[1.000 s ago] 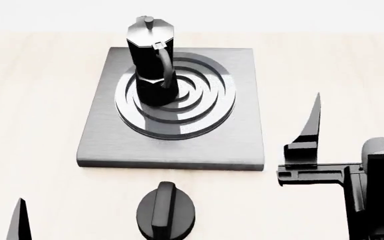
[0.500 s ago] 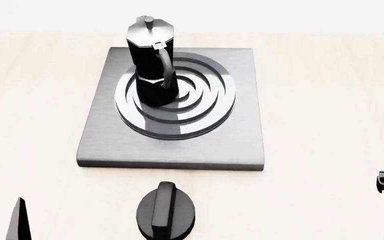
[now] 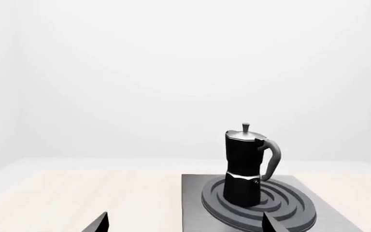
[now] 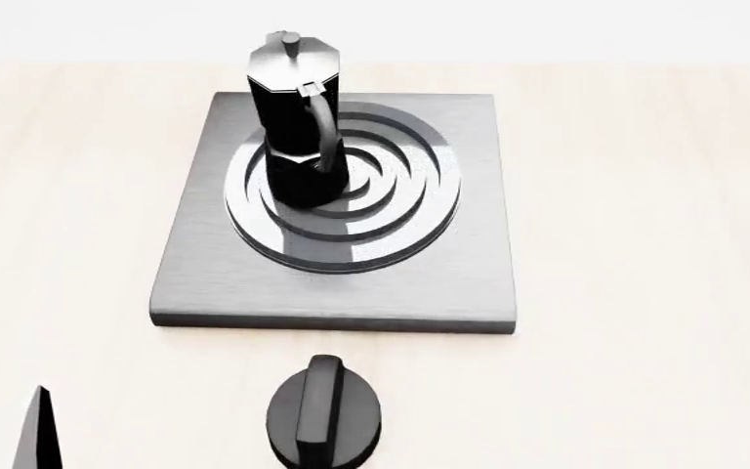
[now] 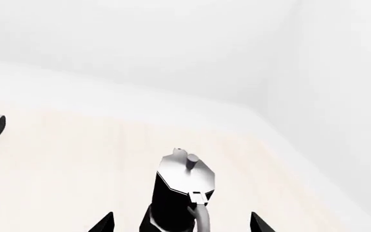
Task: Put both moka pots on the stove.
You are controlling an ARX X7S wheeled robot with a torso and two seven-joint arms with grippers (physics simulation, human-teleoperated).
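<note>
One moka pot [image 4: 294,122] stands upright on the stove [image 4: 467,264], on the burner rings toward the stove's far-left part, handle facing the desk's [image 4: 636,195] near edge. Second moka pot [image 5: 184,195] stands upright on bare desk, beyond the spread, released fingertips of the right tool [image 5: 182,223], untouched. Left tool [image 3: 185,223] likewise released, holding nothing.
</note>
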